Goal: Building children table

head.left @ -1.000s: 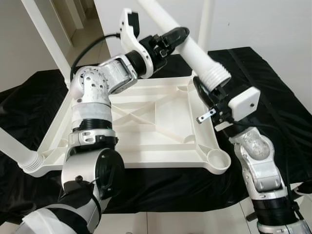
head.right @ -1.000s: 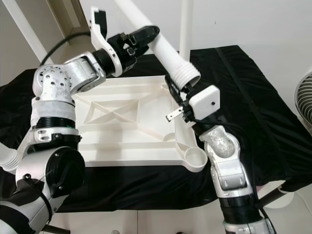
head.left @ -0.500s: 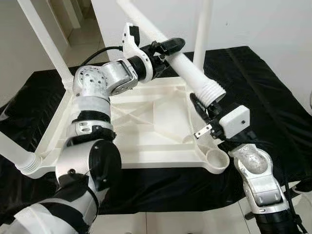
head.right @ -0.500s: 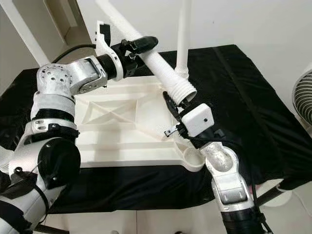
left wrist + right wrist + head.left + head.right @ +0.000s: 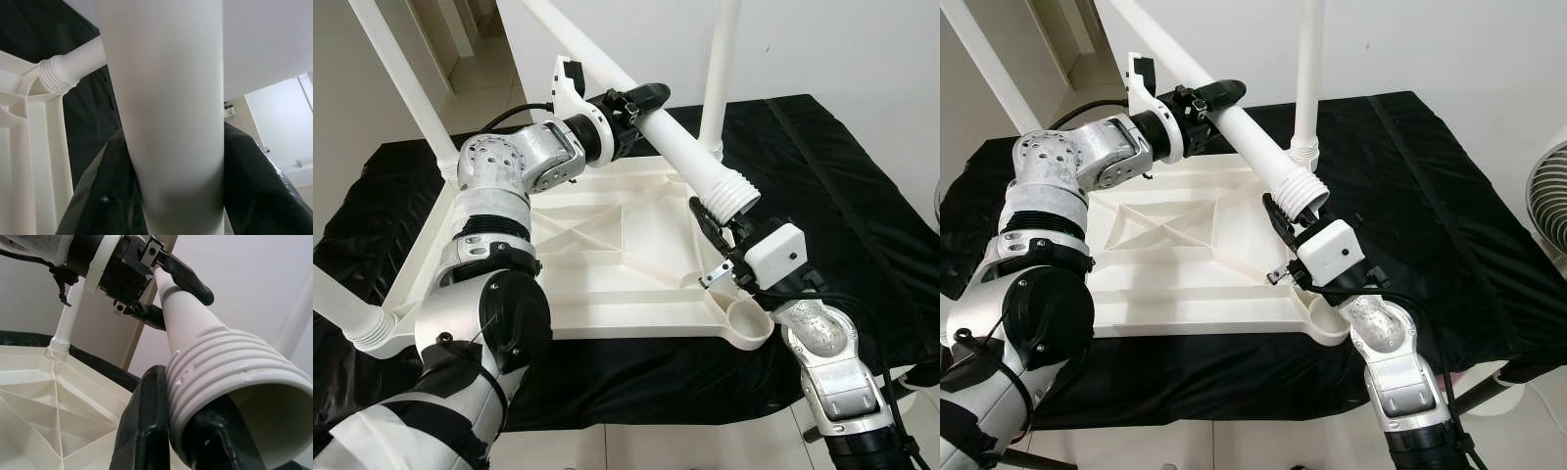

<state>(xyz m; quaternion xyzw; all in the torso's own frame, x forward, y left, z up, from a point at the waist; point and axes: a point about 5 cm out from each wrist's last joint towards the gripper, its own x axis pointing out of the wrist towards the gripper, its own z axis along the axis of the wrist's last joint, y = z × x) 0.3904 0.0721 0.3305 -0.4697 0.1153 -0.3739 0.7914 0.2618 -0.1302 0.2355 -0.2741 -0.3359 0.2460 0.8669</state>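
Observation:
A white tabletop [image 5: 626, 294] lies upside down on a black cloth [image 5: 862, 186]. A loose white leg [image 5: 677, 149] slants above it, held by both grippers. My left gripper [image 5: 641, 104] is shut on the leg's smooth shaft, which crosses the left wrist view [image 5: 166, 122]. My right gripper [image 5: 713, 217] is shut on the leg's ribbed, threaded end [image 5: 230, 377], one black finger [image 5: 146, 421] pressed against the ribs. That end hangs above the tabletop's near-right corner, a little up from the round open socket [image 5: 751, 320].
Three legs stand in the other corners: far right [image 5: 720, 69], far left [image 5: 401, 88], near left [image 5: 342, 308]. The cloth-covered surface ends close in front of me. A white fan [image 5: 1552, 196] stands at the right, and a wall rises behind.
Both grippers have brought the leg down and nearer; its threaded end now hangs lower, closer to the near-right socket. The right wrist has sunk with it.

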